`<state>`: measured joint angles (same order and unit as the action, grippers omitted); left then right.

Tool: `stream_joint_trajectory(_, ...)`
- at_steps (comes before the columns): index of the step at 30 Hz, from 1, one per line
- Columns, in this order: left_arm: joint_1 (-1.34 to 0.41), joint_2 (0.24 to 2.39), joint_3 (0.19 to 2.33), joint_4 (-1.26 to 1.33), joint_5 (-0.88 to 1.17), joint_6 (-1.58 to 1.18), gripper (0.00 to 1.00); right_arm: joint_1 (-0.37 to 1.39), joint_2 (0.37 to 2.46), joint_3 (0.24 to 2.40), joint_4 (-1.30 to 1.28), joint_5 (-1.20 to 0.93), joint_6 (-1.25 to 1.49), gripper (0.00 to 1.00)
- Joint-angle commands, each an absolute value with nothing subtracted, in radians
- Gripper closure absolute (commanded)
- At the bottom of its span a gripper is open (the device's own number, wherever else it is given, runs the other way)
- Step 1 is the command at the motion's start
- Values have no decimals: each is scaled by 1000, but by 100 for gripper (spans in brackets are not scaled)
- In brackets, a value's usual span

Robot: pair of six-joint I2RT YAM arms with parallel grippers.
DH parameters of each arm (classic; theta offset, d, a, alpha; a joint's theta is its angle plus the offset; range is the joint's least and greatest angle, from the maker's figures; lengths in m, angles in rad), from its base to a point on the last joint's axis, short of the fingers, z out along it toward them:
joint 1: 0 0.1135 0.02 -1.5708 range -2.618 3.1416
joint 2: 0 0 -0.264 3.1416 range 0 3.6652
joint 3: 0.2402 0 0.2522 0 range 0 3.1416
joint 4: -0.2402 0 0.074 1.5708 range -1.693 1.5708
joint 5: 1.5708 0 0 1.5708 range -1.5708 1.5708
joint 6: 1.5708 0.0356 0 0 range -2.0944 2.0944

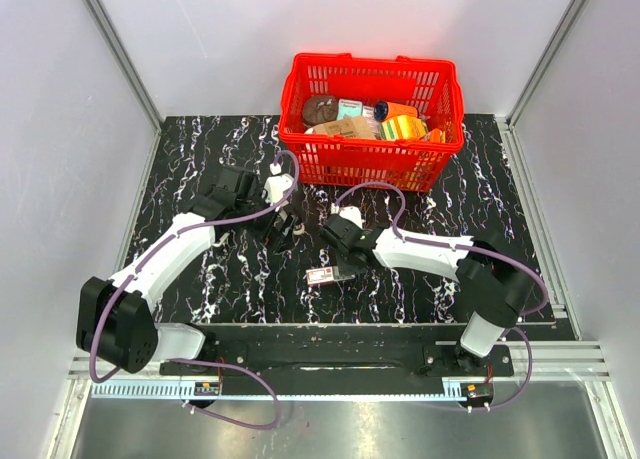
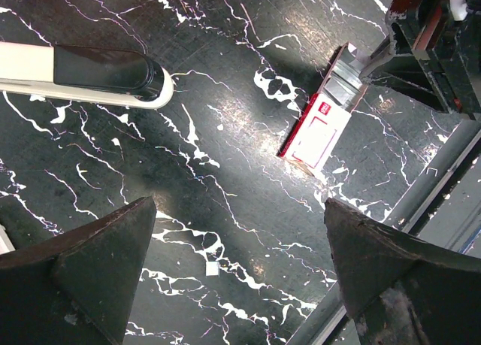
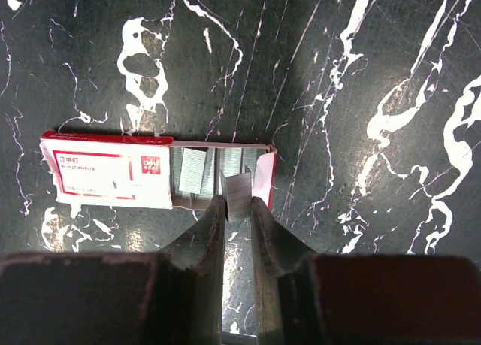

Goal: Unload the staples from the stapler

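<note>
right gripper point(image 3: 238, 204): jaws narrow, pinched on a short strip of staples point(image 3: 237, 193). strip held at the open end of a staple box point(image 3: 113, 172); contact with the box cannot be told. box lying flat, red and white sleeve toward 9 o'clock in the right wrist view, inner tray point(image 3: 263, 172) slid out toward 3 o'clock, further rows of staples lying inside it.

left gripper point(image 2: 240, 204): jaws wide, holding nothing, hanging over the black marbled table point(image 2: 225, 127).

stapler point(image 2: 105, 73): at 10 o'clock in the left wrist view, black top on a white base, lying flat on the table, clear of both left fingers and well apart from the staple box at 2 o'clock in that view. not made out in the top view.

red basket point(image 1: 370, 164): at 12 o'clock in the top view, at the far edge of the table, filled with assorted packaged goods, apart from both arms.
</note>
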<state>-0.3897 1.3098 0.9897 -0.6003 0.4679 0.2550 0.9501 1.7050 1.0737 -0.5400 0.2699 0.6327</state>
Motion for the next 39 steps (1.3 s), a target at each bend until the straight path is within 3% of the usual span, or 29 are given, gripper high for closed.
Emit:
stream_joint_trajectory(1,-396,1272,992,-581,472,259,1,962,1718,1108,-537,299,624,98)
stream_joint_trajectory(39,-400,1262,983,-581,465,273,1,962,1741,1135,-558,291,620,95)
